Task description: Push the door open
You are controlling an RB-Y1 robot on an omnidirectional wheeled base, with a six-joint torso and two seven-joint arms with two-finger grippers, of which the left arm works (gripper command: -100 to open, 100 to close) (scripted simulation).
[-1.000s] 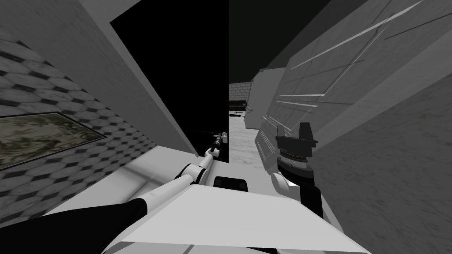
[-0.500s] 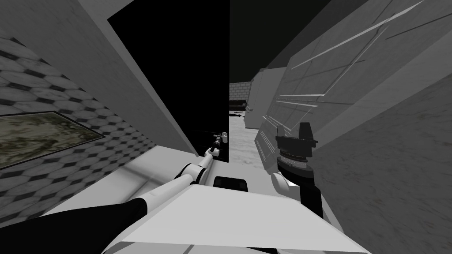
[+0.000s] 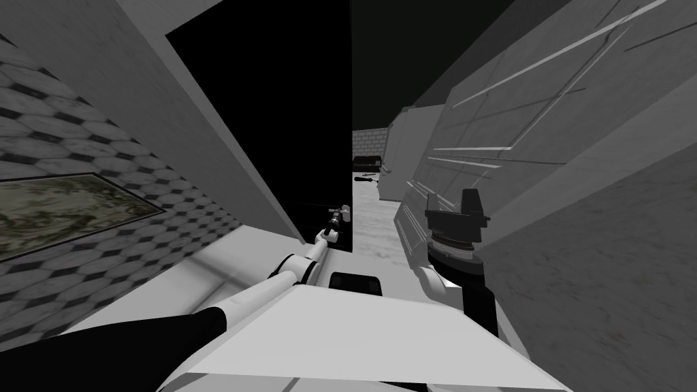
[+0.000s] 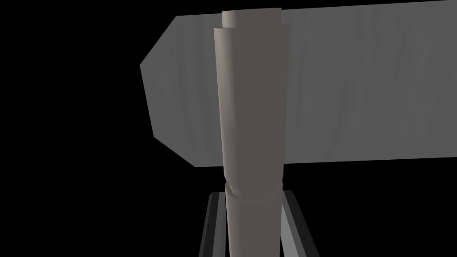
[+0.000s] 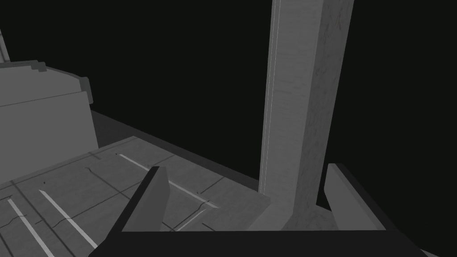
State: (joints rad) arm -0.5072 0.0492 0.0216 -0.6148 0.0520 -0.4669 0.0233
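Note:
The door is a black slab ahead and to the left in the head view, standing ajar. A narrow gap at its right edge shows pale floor beyond. Its grey handle sits at that edge. My left gripper reaches to it on an outstretched arm. The left wrist view shows the handle as a grey bar between my left gripper's fingers, which press on its sides. My right gripper is raised at the right, open and holding nothing; its fingers stand wide apart.
A grey panelled surface slants close along the right, next to my right gripper. A light cabinet-like block and small dark objects lie beyond the gap. On the left is a tiled wall with a framed picture.
My left gripper's fingers have closed onto the door handle. The head view has shifted very slightly; the right arm has not moved.

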